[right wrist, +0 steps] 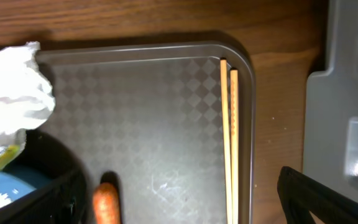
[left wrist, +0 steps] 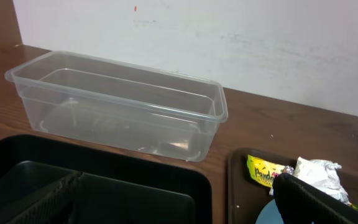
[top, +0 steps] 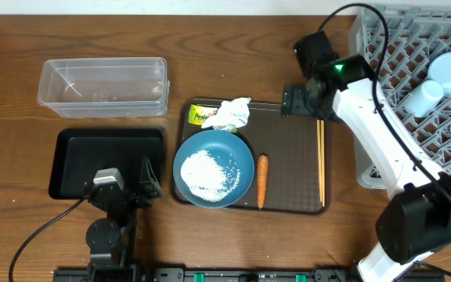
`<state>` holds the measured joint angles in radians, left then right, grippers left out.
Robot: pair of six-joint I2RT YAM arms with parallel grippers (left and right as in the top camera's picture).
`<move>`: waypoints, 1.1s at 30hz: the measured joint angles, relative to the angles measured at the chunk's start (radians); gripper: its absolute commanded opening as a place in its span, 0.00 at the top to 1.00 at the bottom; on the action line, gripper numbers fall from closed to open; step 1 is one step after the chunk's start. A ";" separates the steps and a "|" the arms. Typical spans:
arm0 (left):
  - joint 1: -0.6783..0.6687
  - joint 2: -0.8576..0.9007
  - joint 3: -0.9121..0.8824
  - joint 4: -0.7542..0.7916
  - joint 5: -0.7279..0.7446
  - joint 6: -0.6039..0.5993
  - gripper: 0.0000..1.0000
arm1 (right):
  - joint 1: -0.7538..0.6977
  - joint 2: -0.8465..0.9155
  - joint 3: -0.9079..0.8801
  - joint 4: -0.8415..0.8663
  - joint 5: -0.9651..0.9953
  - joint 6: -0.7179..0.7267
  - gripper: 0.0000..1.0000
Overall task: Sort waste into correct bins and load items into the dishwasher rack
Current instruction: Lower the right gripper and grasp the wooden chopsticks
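Two grippers gape wide, holding nothing: left gripper over the black tray, clear tub at its 12 o'clock; dark-blue plate of rice, carrot at its 3 o'clock; chopsticks at 6 o'clock of the right gripper.

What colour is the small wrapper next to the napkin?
Yellow-green, with dark printed lettering. The wrapper shows best in the left wrist view.

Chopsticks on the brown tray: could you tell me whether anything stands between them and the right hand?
Nothing visible does. The open right hand hovers over the tray's far right corner; the chopsticks lie uncovered along its right rim, with the carrot apart to their left.
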<state>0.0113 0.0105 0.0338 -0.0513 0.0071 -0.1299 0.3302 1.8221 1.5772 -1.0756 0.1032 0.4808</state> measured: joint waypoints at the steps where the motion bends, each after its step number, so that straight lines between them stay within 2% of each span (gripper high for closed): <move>1: 0.000 0.000 0.000 0.000 0.000 0.000 0.02 | -0.008 0.000 -0.023 0.021 -0.006 -0.005 0.01; 6: 0.000 0.000 0.000 0.000 0.000 0.000 0.02 | -0.045 0.001 -0.158 0.167 -0.038 -0.050 0.01; 10: 0.000 0.000 0.000 0.000 0.000 0.000 0.02 | -0.060 0.001 -0.190 0.220 -0.071 -0.084 0.01; 20: 0.000 0.000 0.000 0.000 0.000 0.000 0.02 | -0.066 0.006 -0.210 0.232 -0.119 -0.121 0.01; 22: 0.000 0.000 0.000 0.000 0.000 0.000 0.02 | -0.066 0.018 -0.210 0.233 -0.125 -0.123 0.01; 24: 0.000 0.000 0.000 0.000 0.000 0.000 0.02 | -0.066 0.039 -0.211 0.233 -0.134 -0.126 0.06; 33: 0.000 0.000 0.000 0.000 0.000 0.000 0.02 | -0.066 0.130 -0.216 0.228 -0.161 -0.126 0.07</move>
<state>0.0113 0.0105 0.0338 -0.0513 0.0071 -0.1299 0.2642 1.9526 1.3617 -0.8478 -0.0582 0.3546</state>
